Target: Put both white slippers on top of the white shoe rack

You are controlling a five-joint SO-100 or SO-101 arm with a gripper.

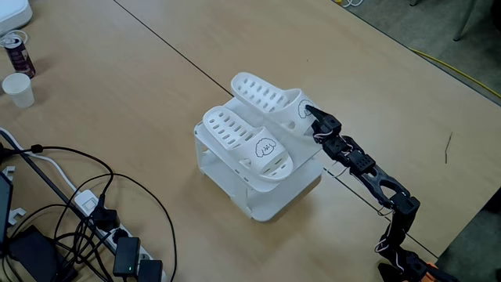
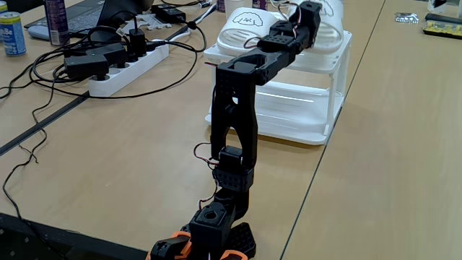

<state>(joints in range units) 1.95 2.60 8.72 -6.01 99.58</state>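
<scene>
Two white slippers lie side by side on top of one white shoe rack [image 1: 270, 200]: the near slipper [image 1: 249, 145] toward the table's cable side, the far slipper [image 1: 274, 98] beside it. One gripper [image 1: 308, 111] sits at the far slipper's strap; whether its fingers pinch the strap cannot be told. One paper cup [image 1: 19, 88] and one of three cans stand close together.

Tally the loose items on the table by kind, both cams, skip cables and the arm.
White slippers: 2, both on the white shoe rack
Shoe racks: 1
Cans: 3
Paper cups: 1
Power strips: 1
Total: 8
</scene>
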